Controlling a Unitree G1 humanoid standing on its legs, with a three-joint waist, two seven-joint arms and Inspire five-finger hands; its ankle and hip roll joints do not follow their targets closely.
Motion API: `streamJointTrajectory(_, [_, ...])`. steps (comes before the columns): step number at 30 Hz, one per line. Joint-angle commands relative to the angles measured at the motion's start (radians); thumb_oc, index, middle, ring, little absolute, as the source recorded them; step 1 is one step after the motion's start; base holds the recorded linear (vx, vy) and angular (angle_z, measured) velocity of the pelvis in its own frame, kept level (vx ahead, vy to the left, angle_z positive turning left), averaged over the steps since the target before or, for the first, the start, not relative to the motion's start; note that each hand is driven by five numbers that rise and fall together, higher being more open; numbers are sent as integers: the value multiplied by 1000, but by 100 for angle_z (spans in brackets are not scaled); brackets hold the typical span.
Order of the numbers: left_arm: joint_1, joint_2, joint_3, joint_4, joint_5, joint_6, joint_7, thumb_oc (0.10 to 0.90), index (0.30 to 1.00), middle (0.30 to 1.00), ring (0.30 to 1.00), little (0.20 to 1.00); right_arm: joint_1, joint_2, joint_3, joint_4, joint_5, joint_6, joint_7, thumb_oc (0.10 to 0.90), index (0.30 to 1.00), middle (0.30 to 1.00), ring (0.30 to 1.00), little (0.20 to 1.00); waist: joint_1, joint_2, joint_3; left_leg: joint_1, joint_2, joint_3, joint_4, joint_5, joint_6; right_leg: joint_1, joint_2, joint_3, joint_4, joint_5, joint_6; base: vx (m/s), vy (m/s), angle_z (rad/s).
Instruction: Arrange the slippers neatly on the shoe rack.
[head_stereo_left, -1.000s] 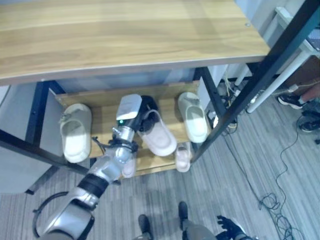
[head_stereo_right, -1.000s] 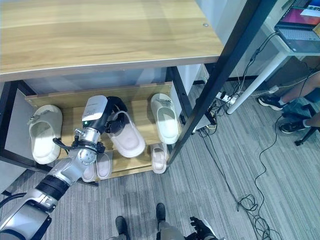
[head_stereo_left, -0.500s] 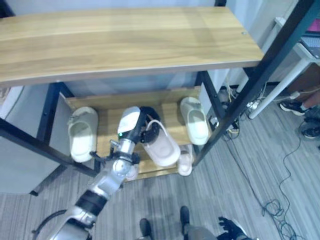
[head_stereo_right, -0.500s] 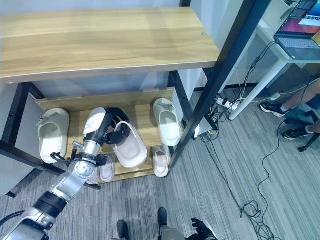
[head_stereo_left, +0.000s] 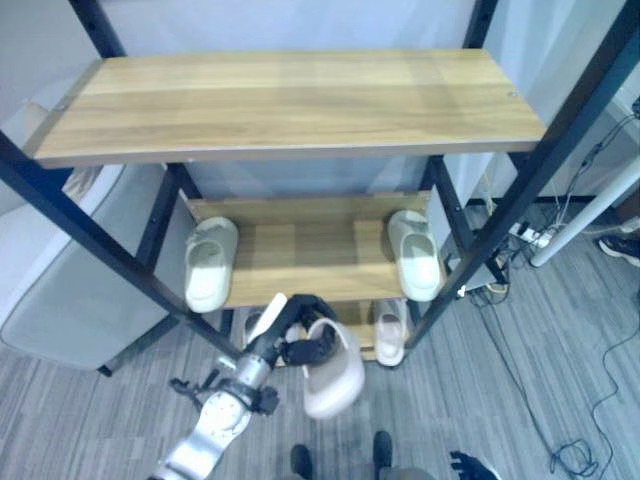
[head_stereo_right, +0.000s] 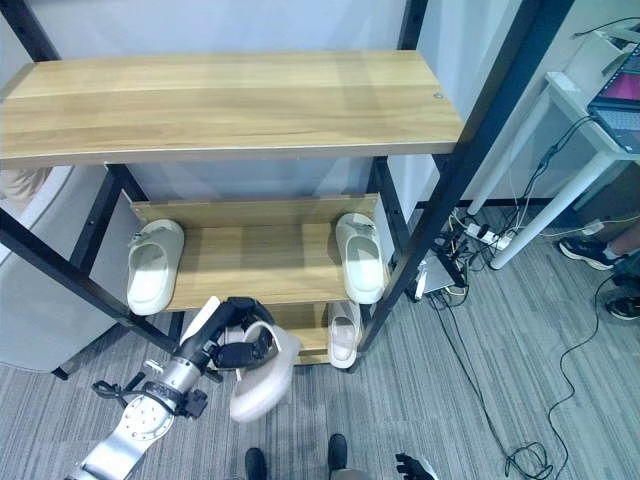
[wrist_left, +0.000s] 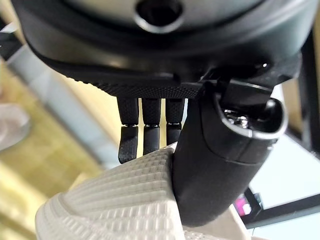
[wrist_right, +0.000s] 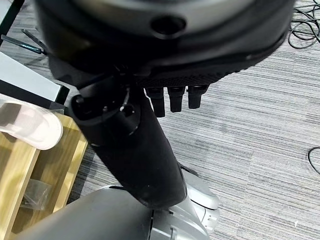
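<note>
My left hand is shut on a pale pink slipper, which hangs heel-down in front of the rack's lower part, off the shelves. In the left wrist view my thumb and fingers pinch its ribbed white sole. The shoe rack's middle shelf carries one cream slipper at its left end and another at its right end, with bare wood between them. A pale slipper lies on the bottom shelf at the right, and another lies behind my left hand. My right hand hangs low over the floor, open.
The rack's wide top shelf overhangs the middle one, and black steel posts frame it. A grey cushioned seat stands to the left. Cables and a power strip lie on the grey carpet to the right, by white table legs.
The camera has pulled back. My left hand has drawn the pink slipper off the middle shelf, so it now hangs in front of the rack's lower part.
</note>
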Motion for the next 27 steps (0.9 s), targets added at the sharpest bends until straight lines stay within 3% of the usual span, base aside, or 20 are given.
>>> streamJointTrajectory(1, [-163,7,-16,-39,-33,-77,21,400,300,300,300,300,-57,3,30,-7,33,-31,-15,800,900,900,900,900,5,-8,59,-57,43,-55,80,-95,-30,-21,-38,-15,140,-178,79,-243,-25,15])
streamJointTrajectory(2, [-170,6,-18,-35,-33,-78,22,400,300,300,300,300,-62,3,28,-7,34,-30,-15,800,900,900,900,900,3,-8,61,-71,44,-58,97,-101,-30,-31,-39,-16,152,-183,79,-422,-54,21])
streamJointTrajectory(3, [-219,11,-36,-18,-24,-75,40,400,300,300,300,300,-95,-3,40,-26,50,-34,-25,800,900,900,900,900,3,-15,125,-175,54,-78,205,-118,-31,-118,-45,-12,235,-190,66,-330,-50,26])
streamJointTrajectory(5, [-268,7,-46,2,-8,-74,70,400,300,300,300,300,-123,-11,56,-41,58,-37,-35,800,900,900,900,900,3,-10,144,-283,62,-94,308,-147,-20,-224,-51,-12,335,-210,59,-286,-44,28])
streamJointTrajectory(10, [-377,-6,-51,23,57,-72,167,400,300,300,300,300,-160,-44,67,-142,72,-58,-75,800,900,900,900,900,-6,-3,173,-536,86,-99,544,-200,10,-473,-55,6,552,-271,38,-176,-8,-17])
streamJointTrajectory(13, [-474,9,-34,25,108,-65,242,400,300,300,300,300,-181,-81,65,-258,64,-82,-108,800,900,900,900,900,-27,4,188,-703,112,-111,721,-272,11,-645,-68,29,719,-337,35,-100,30,-8])
streamJointTrajectory(16, [-594,17,-22,43,156,-53,330,400,300,300,300,300,-190,-124,29,-363,65,-103,-143,800,900,900,900,900,-49,22,165,-929,143,-125,897,-311,18,-874,-85,38,895,-385,28,-154,24,-21])
streamJointTrajectory(17, [-594,17,-23,43,156,-53,330,400,300,300,300,300,-189,-125,29,-363,65,-103,-143,800,900,900,900,900,-48,23,160,-935,144,-126,900,-312,18,-880,-85,38,897,-386,27,-42,42,-6])
streamJointTrajectory(18, [-665,39,-11,44,183,-43,381,400,300,300,300,300,-197,-147,3,-420,83,-121,-159,800,900,900,900,900,-63,31,159,-1032,160,-153,1021,-386,14,-976,-91,55,1018,-456,37,49,51,-4])
streamJointTrajectory(21, [-734,60,-2,52,204,-34,431,400,300,300,300,300,-191,-166,-23,-488,96,-141,-174,800,900,900,900,900,-73,40,150,-1130,180,-177,1122,-434,21,-1075,-101,63,1118,-506,34,28,35,-13])
streamJointTrajectory(23, [-849,124,9,60,218,-11,497,400,300,300,300,300,-189,-190,-55,-582,128,-167,-181,800,900,900,900,900,-88,49,151,-1254,188,-205,1266,-485,34,-1202,-102,81,1282,-557,31,44,11,-4])
streamJointTrajectory(24, [-855,125,6,63,217,-12,498,400,300,300,300,300,-189,-189,-58,-584,129,-165,-181,800,900,900,900,900,-87,50,144,-1273,187,-209,1283,-493,34,-1220,-103,82,1298,-565,32,67,8,6])
streamJointTrajectory(25, [-896,154,14,72,226,2,524,400,300,300,300,300,-188,-198,-66,-612,129,-167,-183,800,900,900,900,900,-92,51,149,-1314,190,-213,1341,-520,40,-1266,-105,87,1359,-587,30,135,4,-3])
streamJointTrajectory(26, [-1016,215,-11,108,249,31,580,400,300,300,300,300,-181,-219,-65,-670,142,-189,-181,800,900,900,900,900,-102,53,168,-1407,210,-230,1488,-579,46,-1370,-109,102,1517,-645,30,158,-5,-3])
streamJointTrajectory(27, [-1047,238,-19,117,256,38,592,400,300,300,300,300,-176,-224,-70,-689,147,-195,-178,800,900,900,900,900,-107,53,176,-1433,212,-235,1544,-596,49,-1396,-107,110,1568,-659,30,202,-9,-4])
